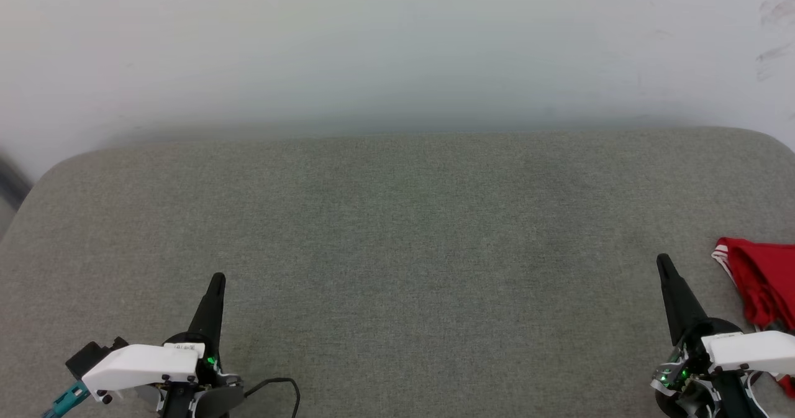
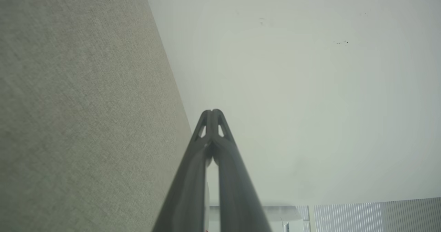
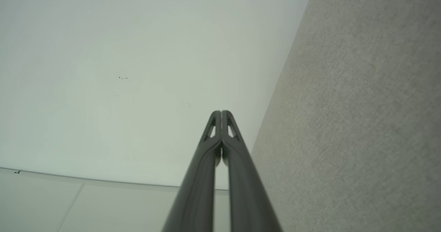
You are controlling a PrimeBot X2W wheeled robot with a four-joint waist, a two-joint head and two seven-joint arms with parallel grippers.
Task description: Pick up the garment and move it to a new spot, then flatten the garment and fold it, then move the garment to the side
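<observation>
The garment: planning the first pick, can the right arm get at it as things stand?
Probably yes: the garment lies close beside the right gripper, only bare grey surface between them. Its shut jaws must open first.

Fingers (image 3: 198, 187) tip to tip before pale wall (image 3: 120, 87), grey fabric (image 3: 361, 121)

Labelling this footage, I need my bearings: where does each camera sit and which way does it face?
Head view: on the head, facing forward and down at the fabric surface and white wall; left gripper lower left, right gripper lower right; garment at right edge.
Left wrist view: on the left wrist, looking along its shut fingers at the wall; surface on its left.
Right wrist view: on the right wrist, along its shut fingers at the wall; surface on its right.
Shared: all show surface and wall.
</observation>
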